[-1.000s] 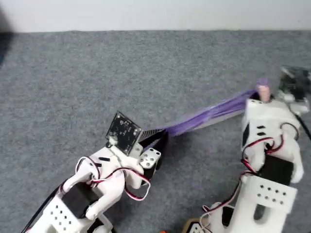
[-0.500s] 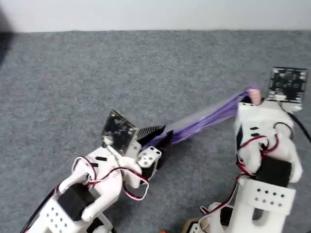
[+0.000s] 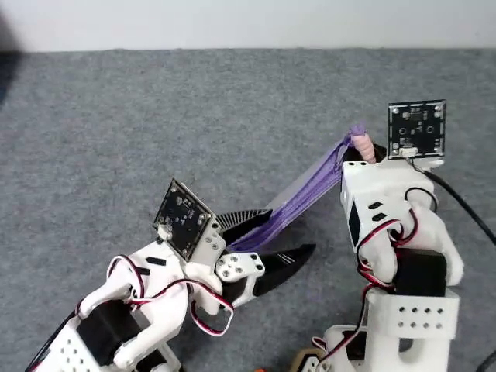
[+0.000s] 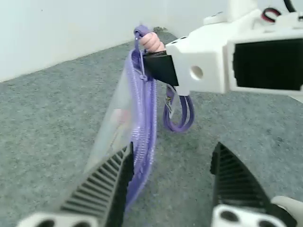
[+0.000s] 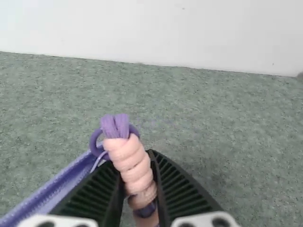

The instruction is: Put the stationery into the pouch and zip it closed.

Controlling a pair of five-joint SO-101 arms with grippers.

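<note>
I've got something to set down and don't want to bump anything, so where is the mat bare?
The wide stretch of mat between the back wall and both arms is bare, especially beyond the left gripper. Crowded: between the arms, where the pouch hangs by its zipper pull from the right gripper.

Left gripper (image 4: 173, 150) agape, right gripper (image 5: 136, 165) pinched tight.
</note>
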